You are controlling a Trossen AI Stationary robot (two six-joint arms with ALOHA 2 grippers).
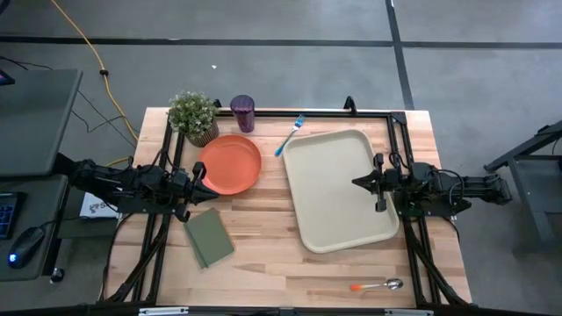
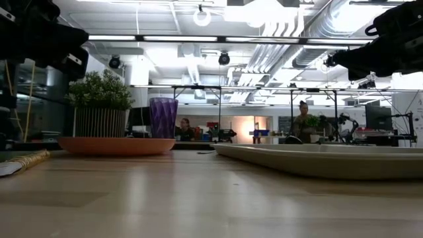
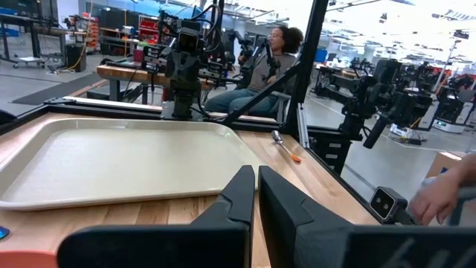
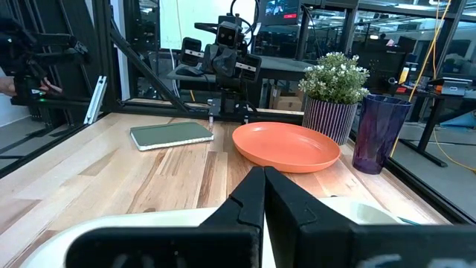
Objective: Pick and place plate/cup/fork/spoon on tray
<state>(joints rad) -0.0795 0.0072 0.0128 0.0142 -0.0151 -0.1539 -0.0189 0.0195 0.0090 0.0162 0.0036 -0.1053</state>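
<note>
The orange-red plate [image 1: 230, 164] lies flat on the wooden table left of centre. The purple cup [image 1: 242, 113] stands upright behind it. The blue-handled fork [image 1: 291, 134] lies by the far left corner of the beige tray [image 1: 338, 189]. The spoon [image 1: 378, 285] lies near the front edge. My left gripper [image 1: 203, 173] is shut and held level above the plate's left rim, touching nothing. My right gripper [image 1: 356, 183] is shut too and held level over the tray's right part, well above it. The shut fingers also show in each wrist view, left [image 3: 255, 175] and right [image 4: 264, 173].
A potted plant [image 1: 194, 116] stands left of the cup. A green pad [image 1: 209, 237] lies in front of the plate. Black frame rails [image 1: 369, 111] run along the far and side edges. A person's hand [image 3: 446, 195] shows beyond the table's front side.
</note>
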